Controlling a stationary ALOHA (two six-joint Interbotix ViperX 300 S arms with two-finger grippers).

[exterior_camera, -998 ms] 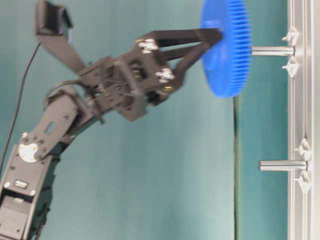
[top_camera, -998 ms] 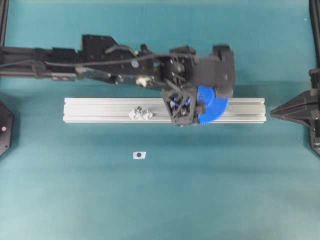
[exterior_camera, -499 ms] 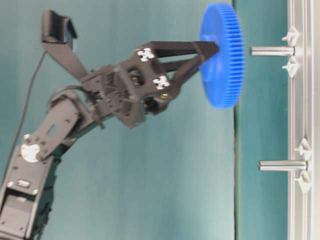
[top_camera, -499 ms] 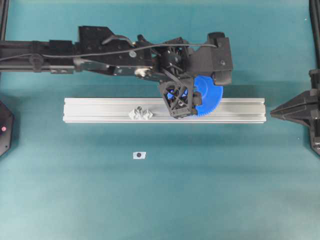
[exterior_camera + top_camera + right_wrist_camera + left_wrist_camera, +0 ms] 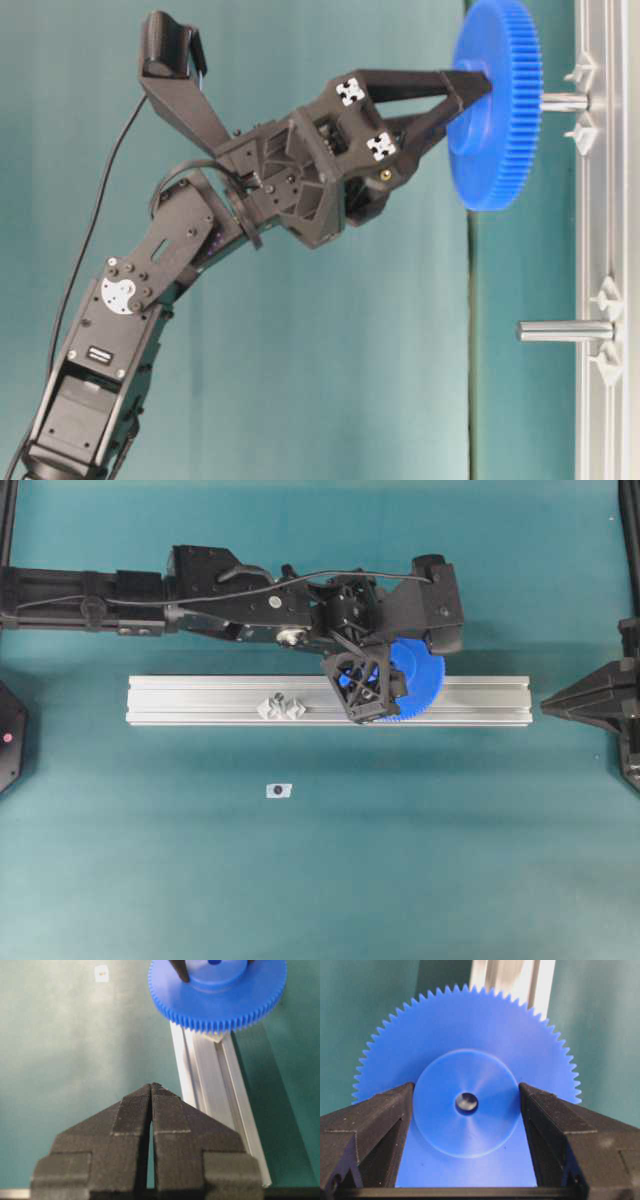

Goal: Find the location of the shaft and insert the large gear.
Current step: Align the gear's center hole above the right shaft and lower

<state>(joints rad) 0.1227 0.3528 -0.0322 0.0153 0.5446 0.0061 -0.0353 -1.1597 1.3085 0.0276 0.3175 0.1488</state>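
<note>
Above the table, in the overhead view, the large gear (image 5: 415,680) is seen over the aluminium rail (image 5: 200,700), clamped by its hub in the left gripper (image 5: 366,690); a second shaft mount (image 5: 281,707) sits bare further along the rail. At table level, the shaft (image 5: 565,101) is seen emerging from under the gear, but threading appears not yet begun, and the gear is not yet seated against the rail. From the left wrist camera, both fingers (image 5: 375,1120) are shown pressed on the raised hub, and something dark is visible in the centre hole. From the right wrist camera, the right gripper (image 5: 151,1091) is seen closed on nothing, well apart from the gear. Threading, pushing down fully and releasing are judged to remain.
</note>
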